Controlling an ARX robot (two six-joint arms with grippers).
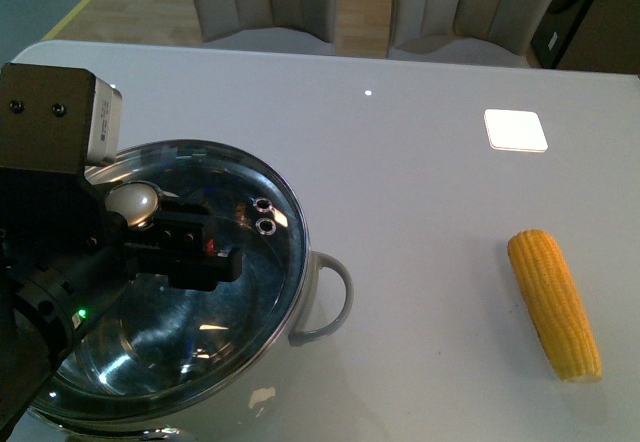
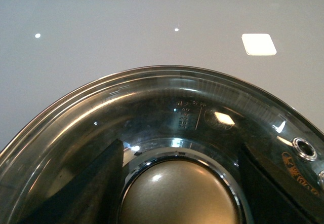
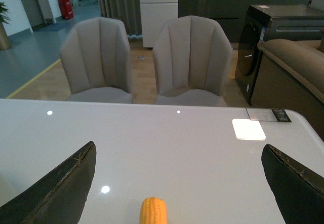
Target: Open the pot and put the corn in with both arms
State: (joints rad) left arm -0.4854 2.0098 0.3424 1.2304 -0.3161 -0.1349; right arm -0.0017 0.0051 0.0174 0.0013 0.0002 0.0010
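Note:
The pot (image 1: 322, 312) stands at the near left of the white table, pale outside, with a looped handle toward the middle. Its glass lid (image 1: 235, 292), steel-rimmed, covers the pot and lets the inside show. My left gripper (image 1: 150, 217) is closing on the lid's round knob (image 1: 133, 200). In the left wrist view the knob (image 2: 179, 196) sits between the dark fingers (image 2: 86, 188), with the lid glass (image 2: 192, 107) beyond. The corn (image 1: 555, 302) lies on the table at the right. My right gripper (image 3: 177, 183) is open above the table, with the corn's tip (image 3: 153, 211) seen between its fingers (image 3: 61, 188) in the right wrist view.
A bright white square (image 1: 516, 129) shows on the table (image 1: 420, 192) at the back right. Two grey chairs (image 3: 96, 57) stand behind the far edge. A sofa and a dark appliance (image 3: 273, 31) are beyond on the right.

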